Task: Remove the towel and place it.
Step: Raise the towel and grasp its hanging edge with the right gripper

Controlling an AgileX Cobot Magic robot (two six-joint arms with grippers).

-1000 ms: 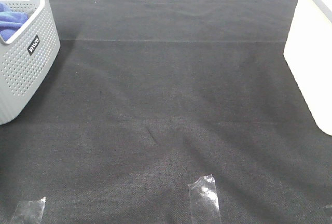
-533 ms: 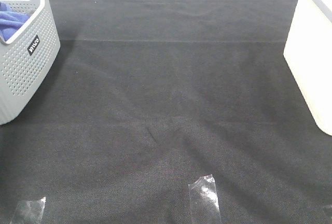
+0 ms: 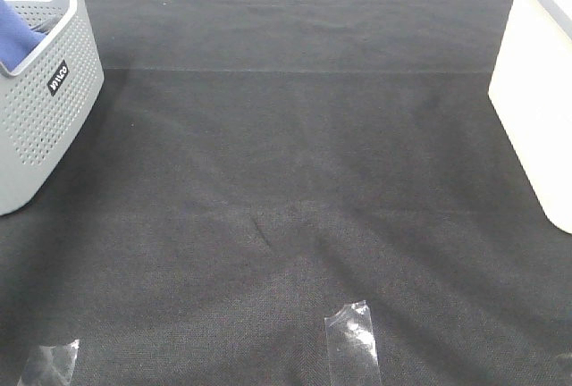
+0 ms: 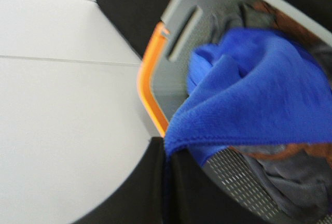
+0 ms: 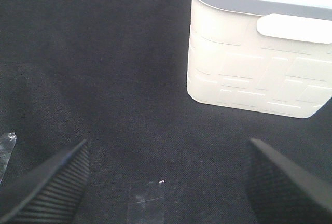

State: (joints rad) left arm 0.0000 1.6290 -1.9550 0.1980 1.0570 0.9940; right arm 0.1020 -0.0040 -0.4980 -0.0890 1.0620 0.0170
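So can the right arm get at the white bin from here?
Probably yes: the right gripper is open, and only flat black cloth lies between it and the white bin.

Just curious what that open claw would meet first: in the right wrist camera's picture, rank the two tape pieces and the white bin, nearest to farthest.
1. Tape piece, on the black cloth between the fingers of the open right gripper.
2. Second tape piece, off to one side, and white bin, ahead of the gripper: too close to call.
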